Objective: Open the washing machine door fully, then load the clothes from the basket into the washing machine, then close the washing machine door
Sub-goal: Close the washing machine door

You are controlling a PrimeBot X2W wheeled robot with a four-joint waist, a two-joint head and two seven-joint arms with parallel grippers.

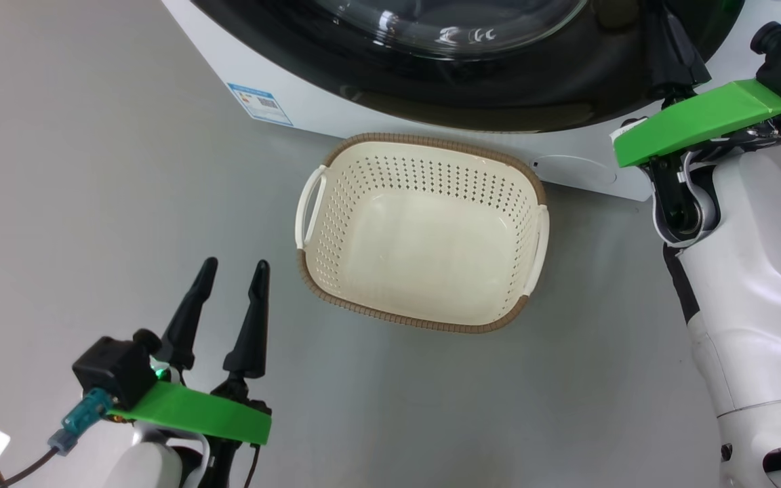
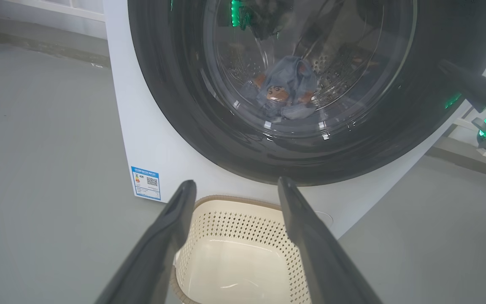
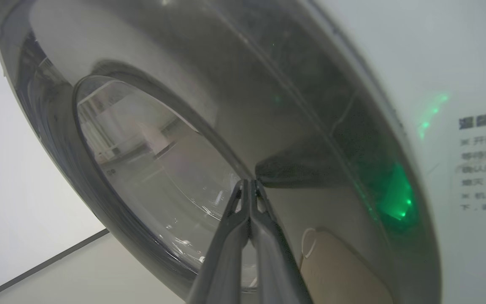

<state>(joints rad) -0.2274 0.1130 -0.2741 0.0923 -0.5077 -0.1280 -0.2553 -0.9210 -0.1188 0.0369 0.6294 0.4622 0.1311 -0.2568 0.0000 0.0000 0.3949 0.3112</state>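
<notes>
Seemingly right tool (image 3: 249, 182), pinched together, touches door (image 3: 302, 105).

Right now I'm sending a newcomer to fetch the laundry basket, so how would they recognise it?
Find the big white washing machine with the round black-rimmed door. On the grey floor just in front of it sits the basket: a small cream perforated plastic tub, empty. Its brown braided rim and two side handles set it apart.
</notes>
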